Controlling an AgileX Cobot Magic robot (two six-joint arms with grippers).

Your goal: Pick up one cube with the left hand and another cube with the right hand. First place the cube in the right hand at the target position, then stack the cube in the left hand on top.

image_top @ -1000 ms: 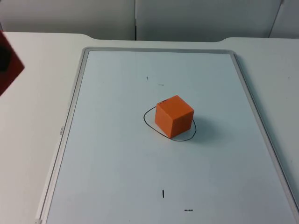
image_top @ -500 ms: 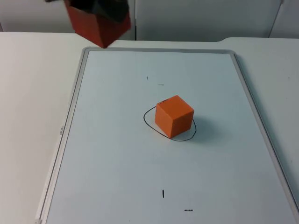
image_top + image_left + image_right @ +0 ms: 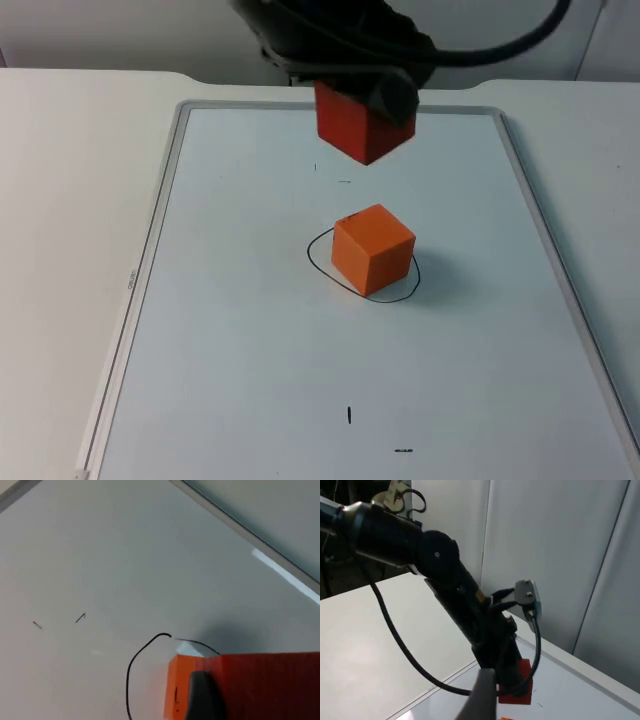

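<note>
An orange cube (image 3: 372, 250) rests on the whiteboard inside a hand-drawn black oval (image 3: 318, 262). My left gripper (image 3: 365, 105) reaches in from the back, shut on a darker red-orange cube (image 3: 352, 132) that hangs in the air behind and above the orange one. In the left wrist view the held cube (image 3: 270, 685) sits beside a black fingertip (image 3: 202, 695), with part of the oval (image 3: 131, 665) beneath it. My right gripper (image 3: 480, 700) waits raised off to the side, facing the left arm and its cube (image 3: 520, 687).
The whiteboard (image 3: 230, 330) has a raised grey frame (image 3: 160, 230) and a few small pen marks (image 3: 349, 414). White table (image 3: 70, 200) lies to both sides, and a grey partition wall (image 3: 450, 40) stands behind.
The left arm has swung from the far left edge across the back of the board, carrying the red-orange cube to a spot above and behind the orange cube. The orange cube has stayed put.
</note>
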